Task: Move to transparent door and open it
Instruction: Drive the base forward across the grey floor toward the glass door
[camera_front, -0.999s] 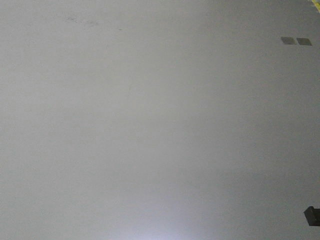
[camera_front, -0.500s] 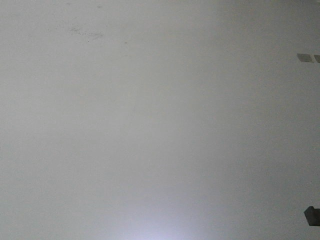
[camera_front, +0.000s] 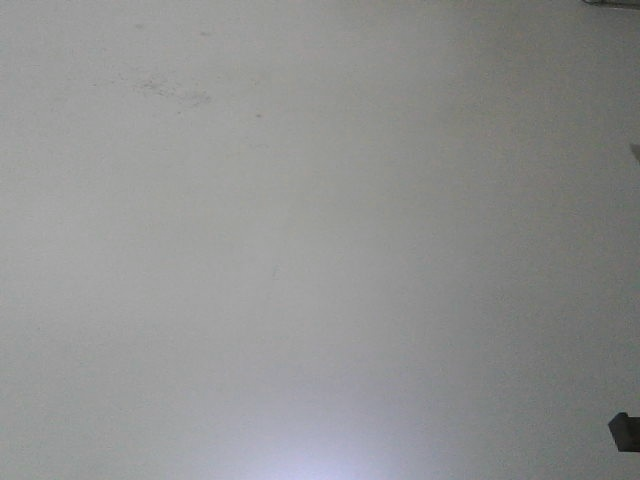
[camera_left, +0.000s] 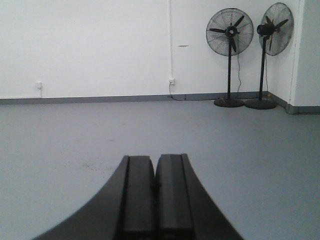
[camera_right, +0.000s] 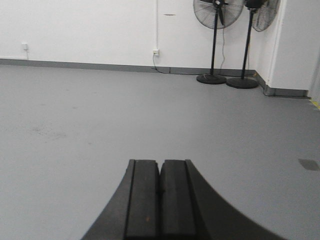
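No door shows near the fans (camera_left: 230, 32), so left claw (camera_left: 155, 165) and right claw (camera_right: 160, 166) sit pressed together, likely stowed for driving.

2 fans (camera_left: 230, 32) stand together by the wall (camera_left: 100, 45), right of a socket (camera_left: 171, 80).

Two pedestal fans (camera_left: 229, 32) are seen side by side on the grey floor (camera_left: 75, 135), set against a white wall (camera_left: 90, 45) (a socket (camera_left: 171, 80) is mounted low on it, left of them).
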